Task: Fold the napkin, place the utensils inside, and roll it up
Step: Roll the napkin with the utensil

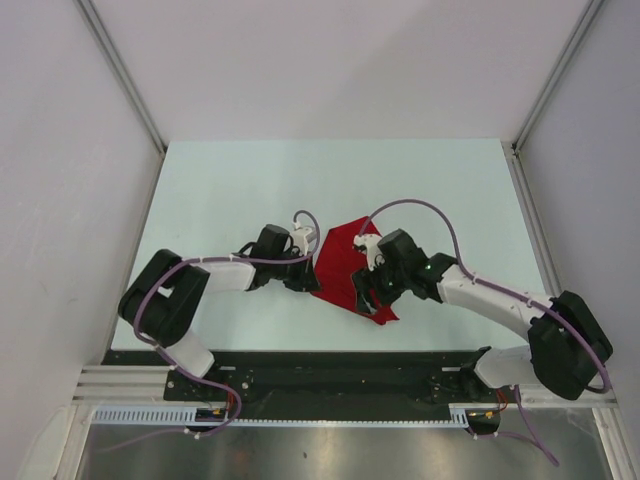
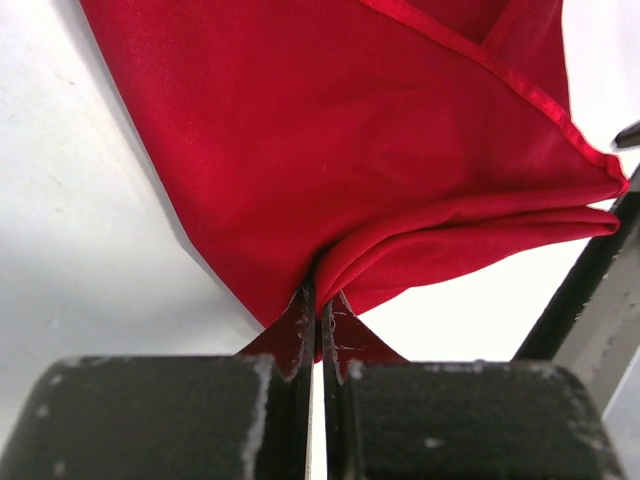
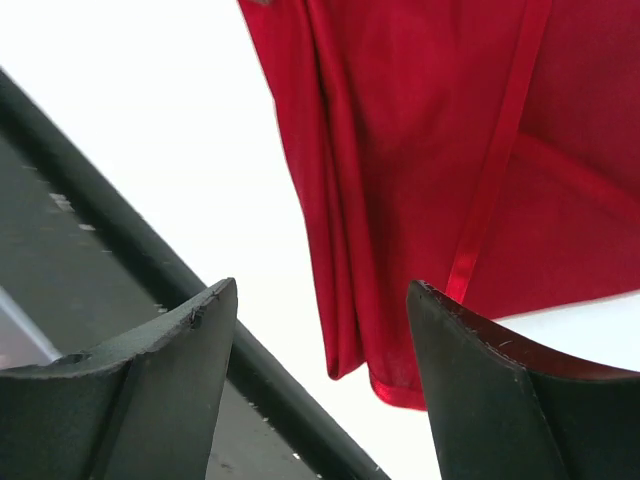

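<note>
Now | left fingers (image 2: 250, 410) pinch napkin (image 2: 380, 150) fold | right fingers (image 3: 150, 390) spread nearby

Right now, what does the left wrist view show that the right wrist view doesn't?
Left wrist only: the left pincer shut on a bunched fold of the red napkin, with cloth pinched between its tips. Right wrist only: the right pincer open and gripping nothing, with the napkin's hemmed corner visible beyond its gap. Both: the napkin lying against the pale table.
</note>
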